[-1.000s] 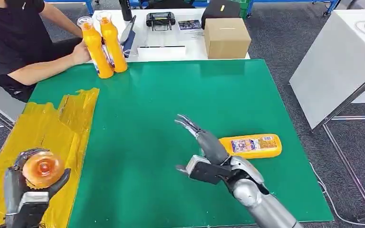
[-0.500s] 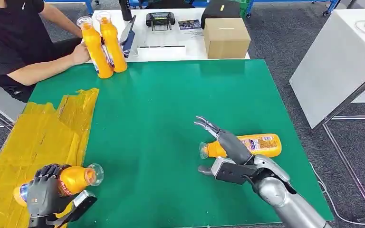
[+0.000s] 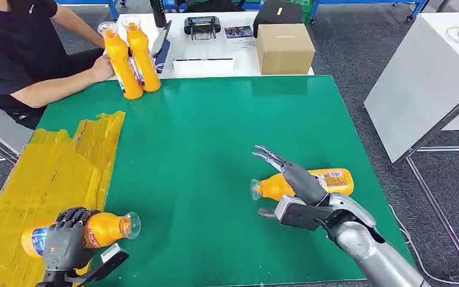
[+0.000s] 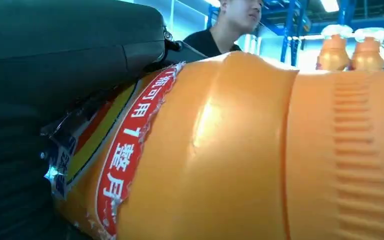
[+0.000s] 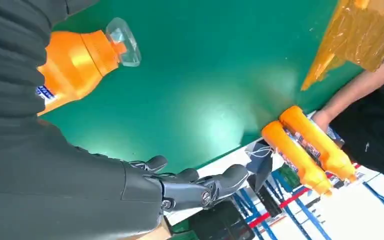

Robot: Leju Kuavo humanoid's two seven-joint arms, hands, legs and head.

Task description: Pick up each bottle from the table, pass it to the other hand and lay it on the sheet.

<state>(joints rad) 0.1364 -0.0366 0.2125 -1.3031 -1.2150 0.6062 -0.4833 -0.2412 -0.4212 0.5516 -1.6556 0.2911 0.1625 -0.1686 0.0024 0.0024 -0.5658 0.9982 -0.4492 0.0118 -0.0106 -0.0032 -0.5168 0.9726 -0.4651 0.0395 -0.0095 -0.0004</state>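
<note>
Open mat mid-bench
Bare green mat [image 3: 215, 137] between the hands; two upright bottles [image 3: 130, 57] and a person's hand [image 3: 101, 67] crowd the far-left corner.

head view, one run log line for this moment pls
left hand: holds bottle at yellow sheet edge | right hand: open over second bottle, lying on green mat

Green table [image 3: 215, 131], yellow sheet [image 3: 54, 167], lying bottle [image 3: 329, 180]
</note>
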